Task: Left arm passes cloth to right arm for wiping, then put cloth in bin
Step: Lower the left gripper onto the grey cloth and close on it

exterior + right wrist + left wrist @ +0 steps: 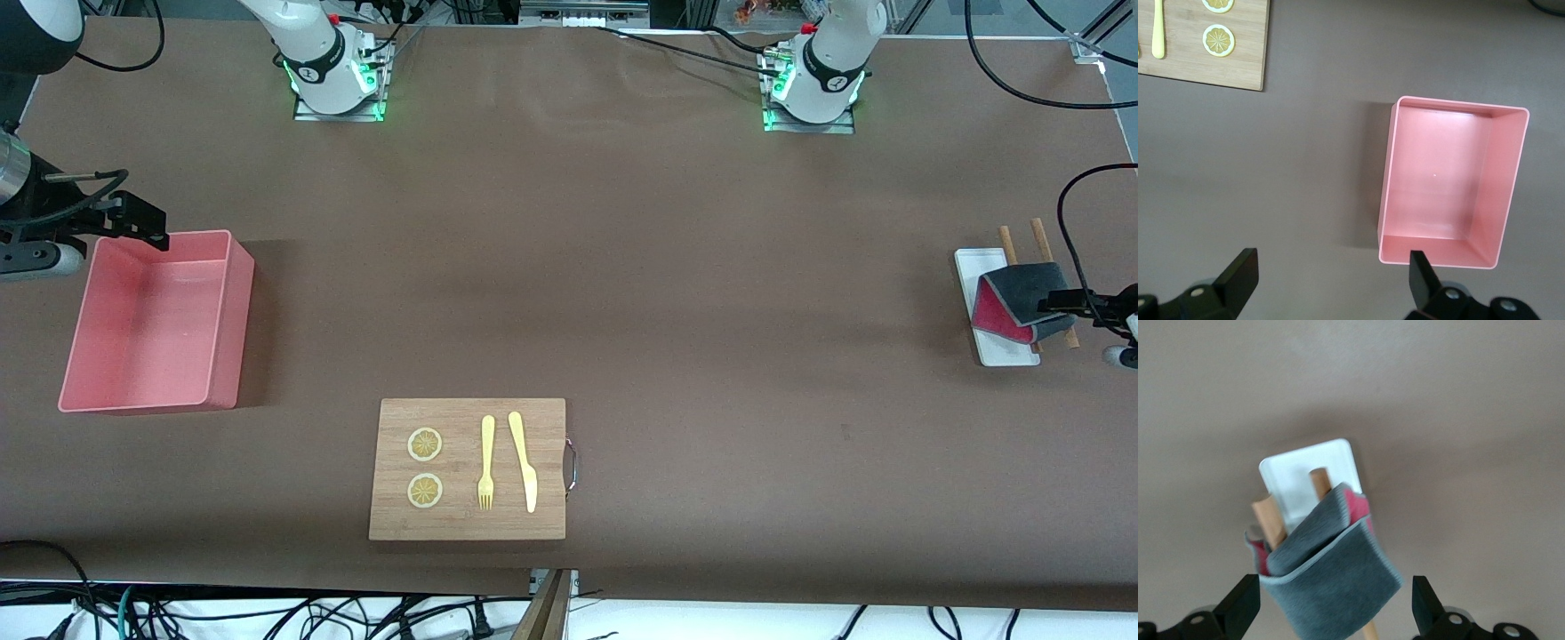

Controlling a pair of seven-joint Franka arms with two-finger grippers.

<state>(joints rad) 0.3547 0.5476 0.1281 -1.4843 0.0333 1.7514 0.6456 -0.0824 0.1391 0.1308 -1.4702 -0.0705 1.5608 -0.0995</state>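
The cloth [1018, 302], dark grey outside and crimson inside, lies folded over two wooden sticks [1006, 240] on a small white tray [973, 267] at the left arm's end of the table. My left gripper [1067, 304] hangs over it, open and holding nothing. In the left wrist view the cloth [1331, 587] shows between the spread fingers of that gripper [1335, 600]. The salmon-pink bin [240, 311] stands empty at the right arm's end. My right gripper [142, 222] is open and empty over the table beside the bin's wall [1438, 247]; it also shows in the right wrist view [1331, 273].
A wooden cutting board [467, 524] with a metal handle lies near the front edge of the table and carries two lemon slices [425, 444], a yellow fork [486, 462] and a yellow knife [524, 462]. Its corner shows in the right wrist view [1225, 67]. Cables run along the table's edges.
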